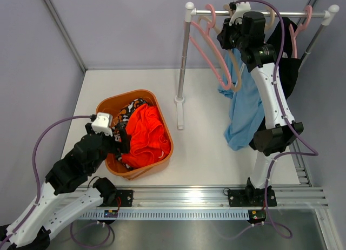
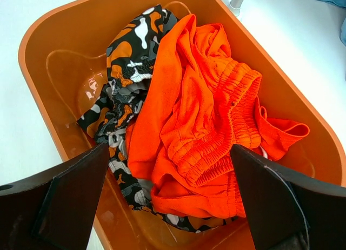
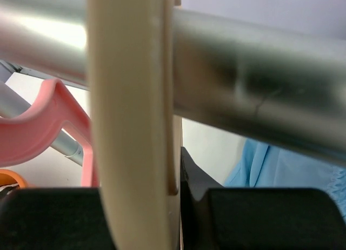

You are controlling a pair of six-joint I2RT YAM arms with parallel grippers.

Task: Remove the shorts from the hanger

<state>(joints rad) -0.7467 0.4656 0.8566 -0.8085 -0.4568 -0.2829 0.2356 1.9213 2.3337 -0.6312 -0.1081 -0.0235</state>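
The light blue shorts [image 1: 246,109] hang from a beige hanger [image 1: 236,72] on the rack rail [image 1: 286,14]. The black shorts [image 1: 289,66] hang on a pink hanger [image 1: 294,39] at the rail's right end. My right gripper [image 1: 233,12] is up at the rail, shut on the beige hanger's hook [image 3: 130,126], with the blue fabric [image 3: 281,163] behind. The camouflage shorts [image 2: 130,55] and the bright orange shorts [image 2: 211,126] lie in the orange basket [image 2: 59,61]. My left gripper [image 2: 167,207] is open and empty, above the clothes in the basket.
An empty pink hanger [image 1: 208,50] hangs at the rail's left end, also in the right wrist view [image 3: 38,131]. The rack's left post [image 1: 184,61] stands mid-table, right of the basket [image 1: 132,92]. Grey walls enclose the white table.
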